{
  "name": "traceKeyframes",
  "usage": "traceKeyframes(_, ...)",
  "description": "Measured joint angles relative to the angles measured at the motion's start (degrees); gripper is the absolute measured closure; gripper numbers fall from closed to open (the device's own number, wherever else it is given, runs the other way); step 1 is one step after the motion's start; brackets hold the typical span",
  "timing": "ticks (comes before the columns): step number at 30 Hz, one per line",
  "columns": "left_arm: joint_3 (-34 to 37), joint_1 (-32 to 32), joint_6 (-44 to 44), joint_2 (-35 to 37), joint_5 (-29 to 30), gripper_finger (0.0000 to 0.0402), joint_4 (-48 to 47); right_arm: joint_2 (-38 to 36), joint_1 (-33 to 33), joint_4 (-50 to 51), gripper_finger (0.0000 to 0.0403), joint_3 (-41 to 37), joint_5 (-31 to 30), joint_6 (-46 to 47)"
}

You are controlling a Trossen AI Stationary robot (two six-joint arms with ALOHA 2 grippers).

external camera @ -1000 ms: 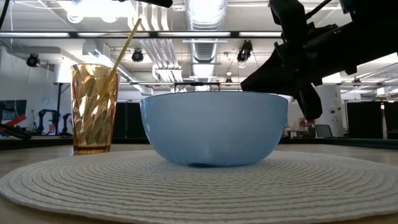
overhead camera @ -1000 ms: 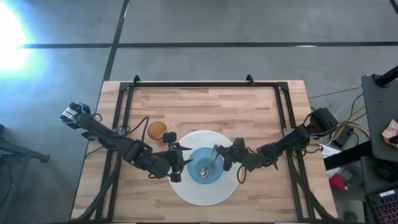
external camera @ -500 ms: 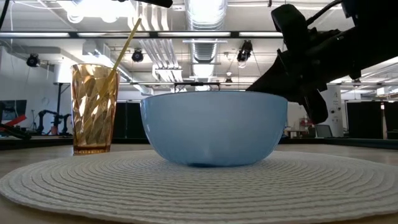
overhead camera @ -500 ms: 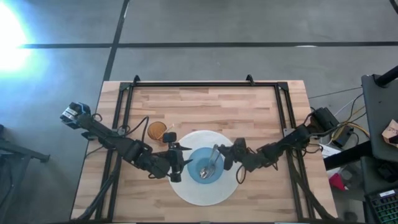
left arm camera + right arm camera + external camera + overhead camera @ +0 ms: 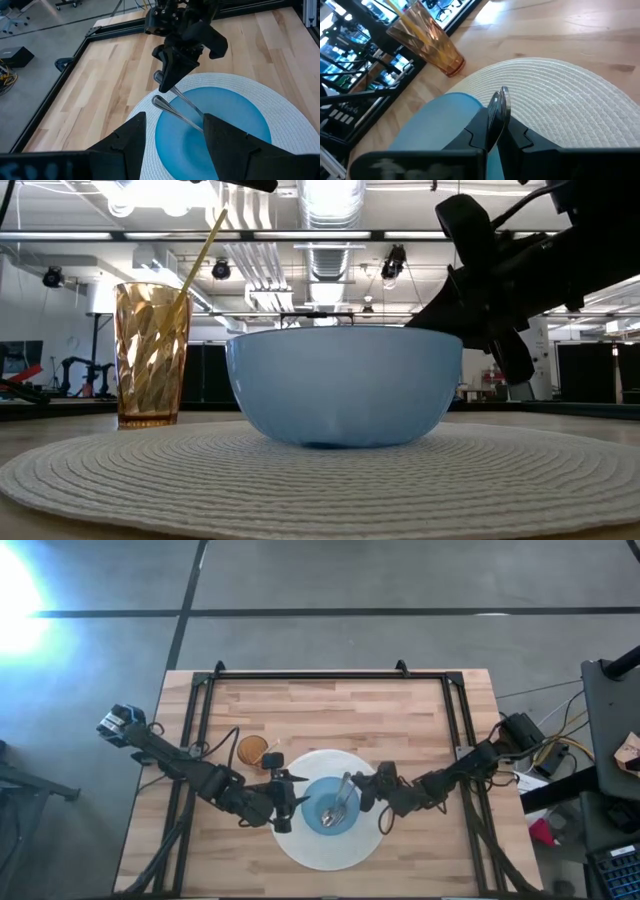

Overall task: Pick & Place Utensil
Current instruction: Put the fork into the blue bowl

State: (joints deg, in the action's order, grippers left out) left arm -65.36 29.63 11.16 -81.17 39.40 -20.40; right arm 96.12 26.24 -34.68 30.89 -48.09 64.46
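Now the spoon goes in the bowl.
The right pincer pinches a spoon handle over the blue bowl; the left pincer waits half open beside it.

In the low view the right gripper, pinched on a utensil handle, has drifted a little to the right and lower against the blue bowl's rim since 1 second ago. From above, its wrist has barely shifted.
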Motion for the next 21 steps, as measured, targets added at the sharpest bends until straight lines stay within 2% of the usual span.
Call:
traceKeyframes(11, 0.01, 0.0, 0.0, 0.0, 0.0, 0.0211, 0.0, -0.02, 0.0, 1.39, 0.0378, -0.02, -0.1, 1.55)
traceKeyframes(21, 0.0, 0.0, -0.02, 0.0, 0.0, 0.0211, 0.0, 0.09, 0.0, 1.89, 0.0314, -0.2, 0.17, 0.11)
